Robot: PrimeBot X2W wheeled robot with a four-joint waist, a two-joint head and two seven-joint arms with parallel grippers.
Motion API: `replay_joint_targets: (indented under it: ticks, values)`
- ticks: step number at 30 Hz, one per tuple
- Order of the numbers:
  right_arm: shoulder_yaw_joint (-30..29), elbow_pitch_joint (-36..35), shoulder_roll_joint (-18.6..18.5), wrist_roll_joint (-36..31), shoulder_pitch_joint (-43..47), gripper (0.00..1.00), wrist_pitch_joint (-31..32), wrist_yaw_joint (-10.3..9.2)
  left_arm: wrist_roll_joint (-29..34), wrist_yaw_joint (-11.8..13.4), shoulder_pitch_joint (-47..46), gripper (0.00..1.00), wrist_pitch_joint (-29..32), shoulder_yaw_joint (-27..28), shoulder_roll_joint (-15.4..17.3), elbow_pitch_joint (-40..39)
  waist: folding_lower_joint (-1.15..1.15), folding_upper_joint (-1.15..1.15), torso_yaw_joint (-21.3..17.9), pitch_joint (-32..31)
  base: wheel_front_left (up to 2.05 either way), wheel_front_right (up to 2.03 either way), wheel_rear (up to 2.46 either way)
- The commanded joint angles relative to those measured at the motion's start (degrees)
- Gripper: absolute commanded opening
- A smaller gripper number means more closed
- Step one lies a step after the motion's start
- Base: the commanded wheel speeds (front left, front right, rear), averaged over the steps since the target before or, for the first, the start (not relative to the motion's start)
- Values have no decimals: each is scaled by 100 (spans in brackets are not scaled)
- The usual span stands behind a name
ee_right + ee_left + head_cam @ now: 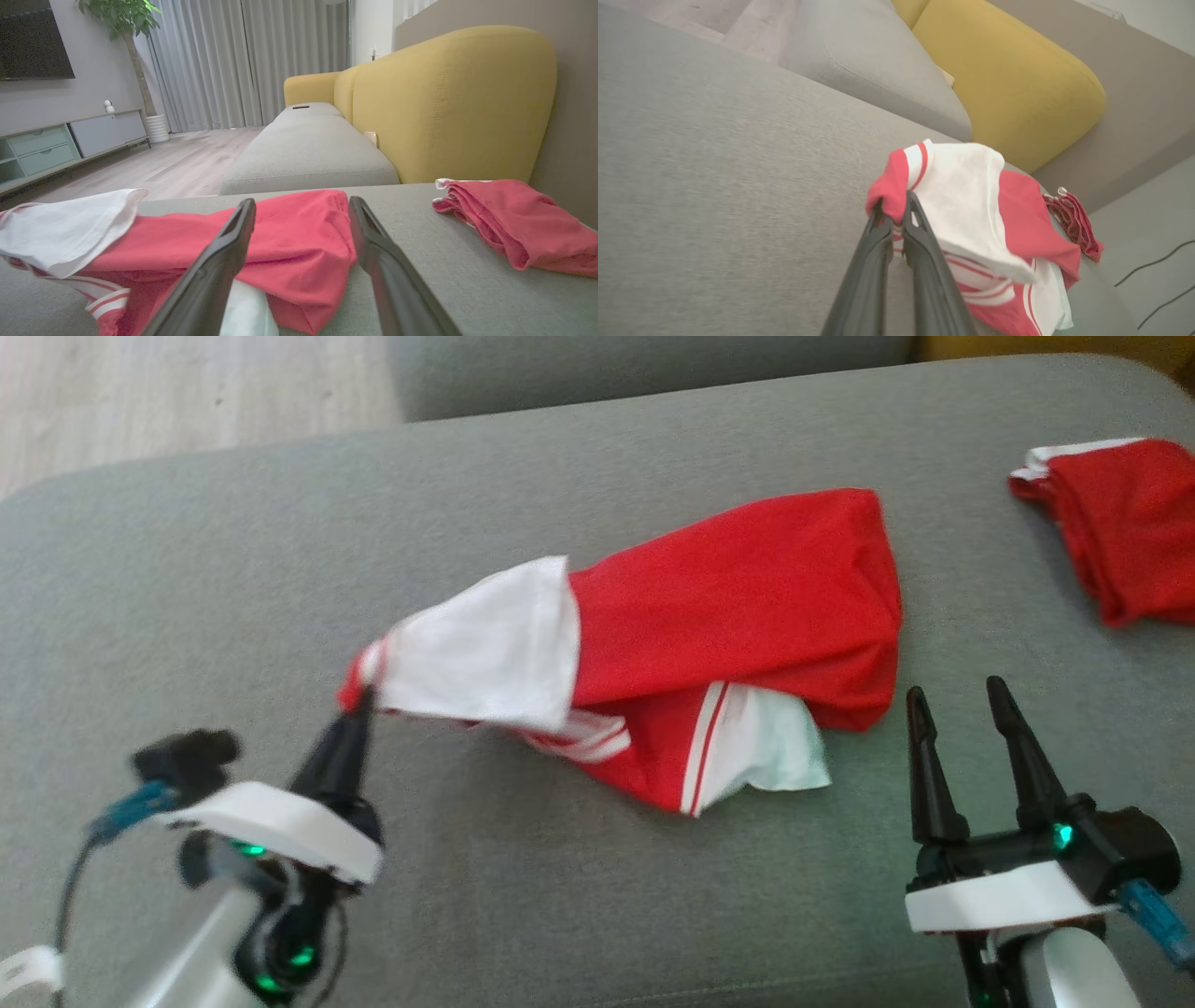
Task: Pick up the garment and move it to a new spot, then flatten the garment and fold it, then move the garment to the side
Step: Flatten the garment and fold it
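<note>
One garment (728, 607) lies left-to-right (left claw (361, 702) pinching).

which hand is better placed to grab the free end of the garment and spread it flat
Probably the right. The left hand is shut on a corner of the garment, so it is busy. The right hand is open, empty and just beside the garment's other end.

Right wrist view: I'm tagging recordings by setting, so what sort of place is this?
Probably a home living room: a yellow upholstered sofa back, a low pale cabinet with drawers beneath a dark wall-mounted screen, and floor-length grey curtains.
</note>
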Motion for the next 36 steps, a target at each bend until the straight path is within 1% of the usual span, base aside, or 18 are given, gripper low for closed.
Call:
replay_joint_targets:
  ticks: [1, 3, 5, 7, 10, 11, 12, 15, 17, 20, 22, 24, 25, 27, 29, 31, 33, 36]
  values:
    - [82, -220, -29, -40, -166, 100, -22, 39, 128, 52, -248, 0, -73, 440, 182, -235, 0, 0, 118, 71, 0, 0, 0]
    - [59, -227, -29, -73, -155, 100, -22, 39, 474, 49, -149, 0, -75, 886, 108, -349, 0, 0, 216, 99, 0, 0, 0]
    - [59, -218, -29, -114, -149, 100, -22, 39, 785, -24, -100, 0, -76, 1291, -59, -443, 0, 0, 291, 107, 0, 0, 0]
    - [76, -198, -29, -136, -157, 100, -22, 39, 1125, -125, -93, 0, -77, 1455, -161, -385, 0, 0, 342, 96, 0, 0, 0]
    - [133, -176, -29, -153, -180, 100, -22, 39, 1417, -120, -107, 0, -77, 1538, -317, -75, 0, 0, 367, 69, 0, 0, 0]
    - [155, -169, -29, -156, -186, 100, -22, 39, 1457, -97, -106, 40, -77, 1510, -348, 88, 0, 0, 363, 55, 0, 0, 0]
    - [174, -158, -29, -157, -190, 100, -22, 39, 1563, -51, -128, 100, -78, 1491, -347, 212, 0, 0, 356, 42, 0, 0, 0]
    - [203, -143, -29, -156, -194, 100, -22, 39, 2139, 151, -142, 100, -78, 1560, -365, 251, 0, 0, 338, 17, 0, 0, 0]
    - [188, -154, -29, -153, -166, 100, -22, 39, 2698, 328, -47, 100, -78, 1586, -403, 30, 0, 0, 329, 2, 0, 0, 0]
    - [138, -164, -29, -147, -104, 100, -22, 39, 3583, 416, 198, 100, -78, 1380, -466, -500, 0, 0, 333, -12, 0, 0, 0]
    - [105, -162, -29, -142, -70, 100, -22, 39, 4015, 297, 381, 100, -78, 1090, -562, -823, 0, 0, 357, -21, 0, 0, 0]
    - [102, -152, -29, -137, -59, 100, -22, 39, 4362, 73, 518, 100, -78, 697, -631, -959, 0, 0, 362, -23, 0, 0, 0]
    - [102, -152, -29, -137, -59, 100, -22, 39, 4362, 73, 518, 100, -78, 697, -631, -959, 0, 0, 362, -23, 0, 0, 0]
    - [117, -139, -29, -130, -71, 100, -22, 39, 4549, -196, 576, 100, -78, 307, -793, -990, 0, 0, 351, -15, 0, 0, 0]
    - [140, -130, -29, -126, -103, 100, -22, 39, 4788, -399, 536, 100, -78, -86, -932, -829, 0, 0, 317, 9, 0, 0, 0]
    - [161, -128, -29, -131, -134, 100, -22, 39, 4962, -582, 407, 100, -78, -471, -1142, -596, 0, 0, 267, 43, 0, 0, 0]
    - [171, -134, -29, -138, -152, 100, -22, 39, 5113, -713, 219, 100, -78, -823, -1340, -255, 0, 0, 207, 79, 0, 0, 0]
    - [189, -135, -29, -165, -174, 100, -22, 39, 5254, -832, -142, 100, -78, -1284, -1601, 357, 0, 0, 98, 155, 0, 0, 0]
